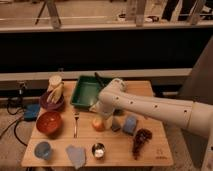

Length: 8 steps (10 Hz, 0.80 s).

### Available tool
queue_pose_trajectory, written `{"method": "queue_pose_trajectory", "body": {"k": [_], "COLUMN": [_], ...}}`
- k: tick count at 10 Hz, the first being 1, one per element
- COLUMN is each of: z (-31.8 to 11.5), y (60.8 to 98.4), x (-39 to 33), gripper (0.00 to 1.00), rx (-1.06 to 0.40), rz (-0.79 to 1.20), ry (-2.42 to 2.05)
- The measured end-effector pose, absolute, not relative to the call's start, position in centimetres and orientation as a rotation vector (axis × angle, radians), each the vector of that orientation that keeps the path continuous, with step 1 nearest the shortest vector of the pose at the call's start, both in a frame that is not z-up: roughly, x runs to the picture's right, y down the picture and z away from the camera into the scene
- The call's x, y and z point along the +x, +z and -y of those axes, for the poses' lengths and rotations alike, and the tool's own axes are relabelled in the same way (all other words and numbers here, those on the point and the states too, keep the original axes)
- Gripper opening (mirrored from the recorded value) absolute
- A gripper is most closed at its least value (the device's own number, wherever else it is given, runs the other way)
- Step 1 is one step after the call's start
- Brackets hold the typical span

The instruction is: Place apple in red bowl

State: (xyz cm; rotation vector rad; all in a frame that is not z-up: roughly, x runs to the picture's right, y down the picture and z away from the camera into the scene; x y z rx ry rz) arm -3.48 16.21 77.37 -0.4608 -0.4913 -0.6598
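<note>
The claw, held apart at the apple, could be shut off-middle, and the apple might be rolled away from the red bowl at 9 o'clock.

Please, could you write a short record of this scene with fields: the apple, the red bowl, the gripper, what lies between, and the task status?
apple: on the wooden table, near its middle, in no bowl
red bowl: on the table, picture-left of the apple, looks empty
gripper: open, low over the table, close to the apple's picture-right side
between apple and bowl: a fork, lying flat
task status: apple not yet lifted, not yet in the red bowl
</note>
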Motion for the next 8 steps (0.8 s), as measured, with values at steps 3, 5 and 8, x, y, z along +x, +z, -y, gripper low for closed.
{"method": "queue_pose_trajectory", "body": {"k": [3,5,8], "z": [-17.2,-17.5,-17.3], "y": [78.1,78.4,79.1], "x": [-3.6,-3.7,-3.8], "gripper": [0.8,0.8,0.8], "rx": [-0.472,-0.475,-0.479], "rz": [0.51,0.518,0.495], "ry": [-0.636,-0.63,-0.631]}}
